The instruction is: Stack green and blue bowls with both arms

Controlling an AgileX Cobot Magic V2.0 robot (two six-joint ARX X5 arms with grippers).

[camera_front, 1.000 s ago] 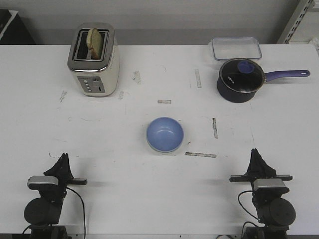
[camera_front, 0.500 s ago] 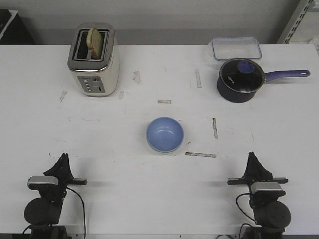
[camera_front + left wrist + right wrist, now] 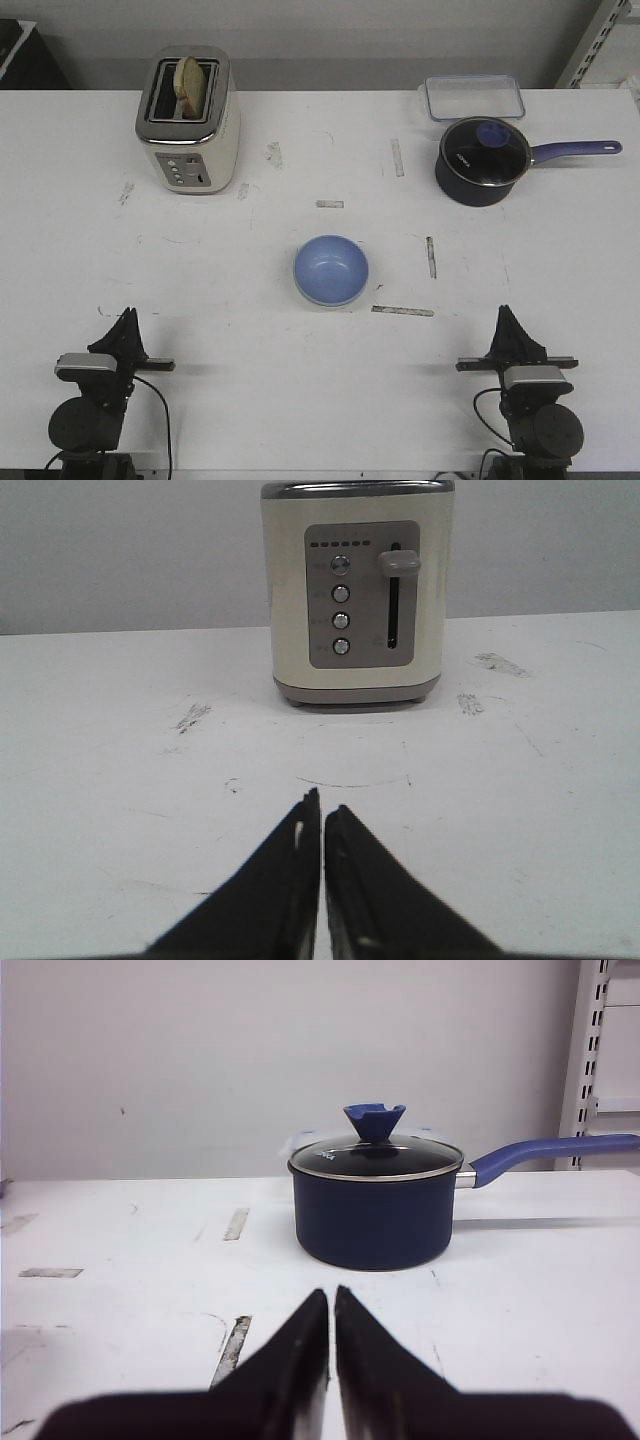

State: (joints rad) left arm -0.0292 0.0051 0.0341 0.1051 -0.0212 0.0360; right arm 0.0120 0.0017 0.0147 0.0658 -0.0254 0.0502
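Left edge of the table (image 3: 60, 250): the left gripper (image 3: 127, 318) sits low at the near side, its arm folded back. In the left wrist view its fingers (image 3: 285, 880) stand almost together, a thin slit between them, nothing held. It points at the cream toaster (image 3: 188, 120), which stands at the far left with a slice of bread (image 3: 190, 80) upright in its slot, well apart from any bowl.

Centre: the blue bowl (image 3: 331, 270) rests upright on the table, mouth up, between the two arms and clear of both. A thin paler rim shows along its lower edge; I judge this may be the green bowl beneath it, but the front view is too coarse to confirm. No separate green bowl appears in any view.

Right: the dark blue saucepan (image 3: 483, 160), lid on, handle pointing right, stands at the far side, with a clear lidded container (image 3: 474, 97) just behind it. The right gripper (image 3: 504, 320) mirrors the left: low, near side, fingers (image 3: 300, 1360) narrowed to a slit, empty, aimed at the saucepan.

Judgement: both arms are parked symmetrically, away from the bowl, consistent with a rest posture.
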